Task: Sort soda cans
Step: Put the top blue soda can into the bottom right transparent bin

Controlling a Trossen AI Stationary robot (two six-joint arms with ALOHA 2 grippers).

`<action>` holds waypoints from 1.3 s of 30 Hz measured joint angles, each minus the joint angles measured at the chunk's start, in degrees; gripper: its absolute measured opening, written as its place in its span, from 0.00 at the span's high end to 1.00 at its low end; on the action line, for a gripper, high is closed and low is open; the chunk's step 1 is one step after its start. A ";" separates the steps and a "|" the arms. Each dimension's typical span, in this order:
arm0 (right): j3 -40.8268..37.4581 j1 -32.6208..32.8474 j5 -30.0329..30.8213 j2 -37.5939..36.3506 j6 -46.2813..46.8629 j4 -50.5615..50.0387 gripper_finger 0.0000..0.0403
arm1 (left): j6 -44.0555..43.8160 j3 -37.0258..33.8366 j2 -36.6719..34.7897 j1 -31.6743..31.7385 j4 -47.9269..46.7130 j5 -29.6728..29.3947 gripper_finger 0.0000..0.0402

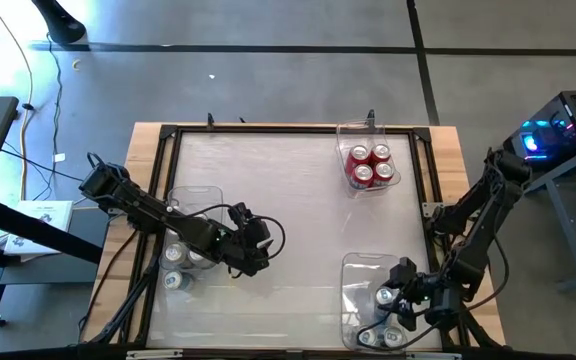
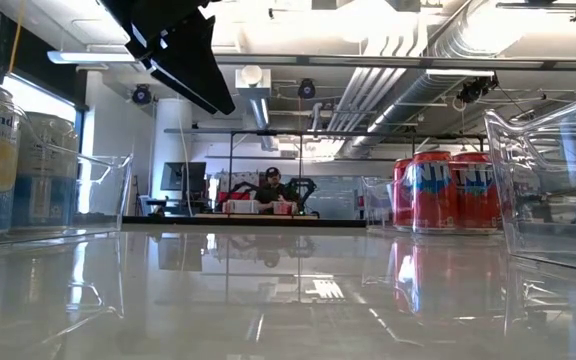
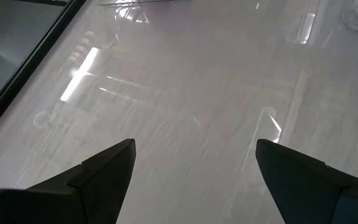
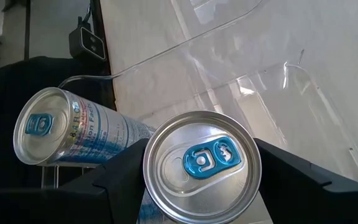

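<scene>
Now the right hand (image 4: 197, 180) is clamped on a blue-tabbed can (image 4: 201, 165) over the lower-right bin (image 1: 363, 262); left hand (image 3: 194, 168) apart, empty; the red cans (image 1: 370, 165) are grouped already.

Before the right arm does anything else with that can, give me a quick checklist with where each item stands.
1. Right hand around a can: ok, a finger on each side.
2. Can lifted clear: cannot tell.
3. Near right bin has room: ok, its far end is bare.
4. Neighbouring can out of the way: ok, beside, not touching.
5. Left hand empty and open: ok, over bare table.
6. Red cans already binned: ok.
</scene>
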 joint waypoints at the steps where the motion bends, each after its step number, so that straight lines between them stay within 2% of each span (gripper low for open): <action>1: 0.00 0.00 -0.02 0.02 0.02 0.06 0.36 | -0.01 0.00 0.00 0.02 0.00 0.00 0.18; 19: -0.17 0.00 -0.45 0.11 1.68 1.59 0.35 | -0.02 0.00 0.00 0.00 -0.20 0.00 0.18; 27: -0.28 0.04 -2.68 0.19 1.08 3.84 0.32 | -0.07 0.00 0.00 0.15 0.20 0.54 0.18; 29: -0.28 0.04 -2.68 0.22 0.61 3.90 0.32 | 1.36 0.00 0.00 0.51 2.44 2.17 0.18; 36: -0.33 0.07 -2.87 0.28 -0.90 4.05 0.32 | 14.63 0.09 0.50 2.77 20.82 8.79 0.18; 39: -0.33 -0.05 -2.72 0.28 -0.92 4.30 0.32 | 15.91 0.11 0.50 3.47 22.35 8.95 0.18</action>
